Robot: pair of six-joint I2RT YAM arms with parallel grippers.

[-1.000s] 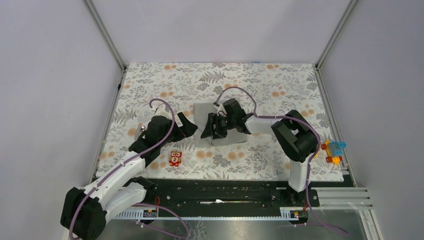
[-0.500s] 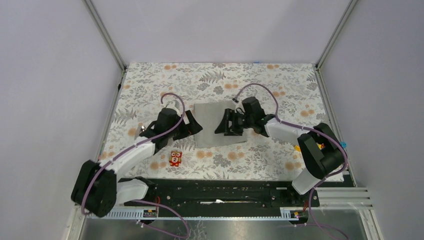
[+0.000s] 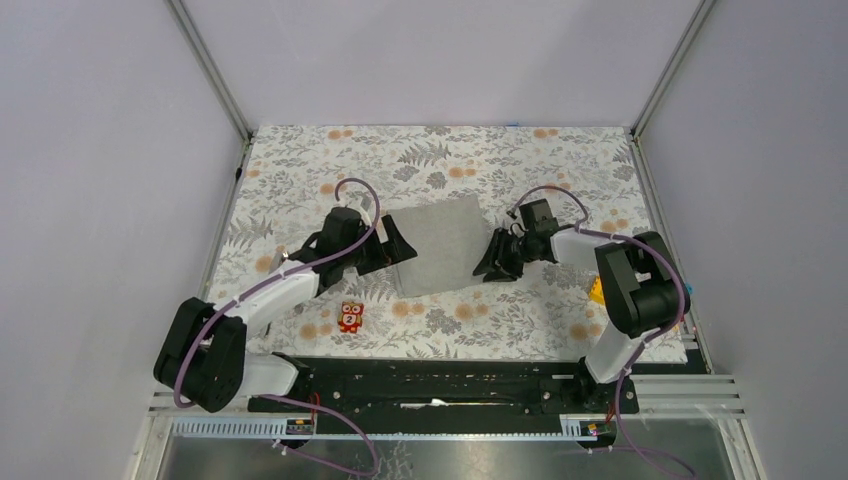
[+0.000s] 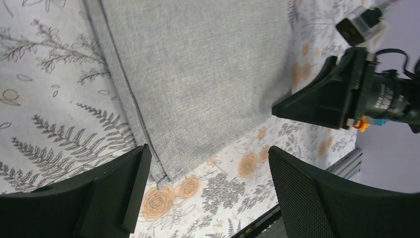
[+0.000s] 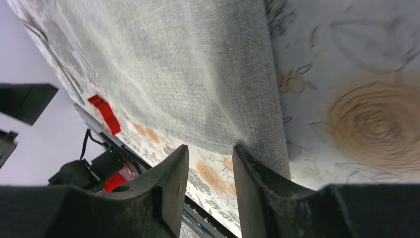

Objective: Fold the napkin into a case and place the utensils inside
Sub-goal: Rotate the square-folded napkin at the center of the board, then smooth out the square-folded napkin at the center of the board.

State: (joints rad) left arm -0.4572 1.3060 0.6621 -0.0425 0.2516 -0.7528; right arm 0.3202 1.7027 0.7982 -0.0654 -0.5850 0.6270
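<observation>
The napkin (image 3: pixel 437 243) is a plain grey cloth lying flat on the floral cover, and a second layer shows along its left side in the left wrist view (image 4: pixel 198 74). My left gripper (image 3: pixel 395 243) is open at the napkin's near-left corner, its jaws (image 4: pixel 208 183) wide apart and empty. My right gripper (image 3: pixel 492 262) is at the napkin's right edge, close to its near corner. Its jaws (image 5: pixel 210 168) stand a little apart with nothing between them. The napkin fills the upper part of the right wrist view (image 5: pixel 173 74). The utensils show at the upper left of that view.
A small red toy figure (image 3: pixel 350 317) stands near the front, left of the napkin, and shows in the right wrist view (image 5: pixel 105 115). A yellow block (image 3: pixel 597 290) peeks out behind the right arm. The black base rail (image 3: pixel 440 385) runs along the near edge.
My right gripper has drawn back to the right, from over the napkin to its right edge. My left gripper has moved right to the napkin's left edge. The napkin now lies uncovered and slightly turned.
</observation>
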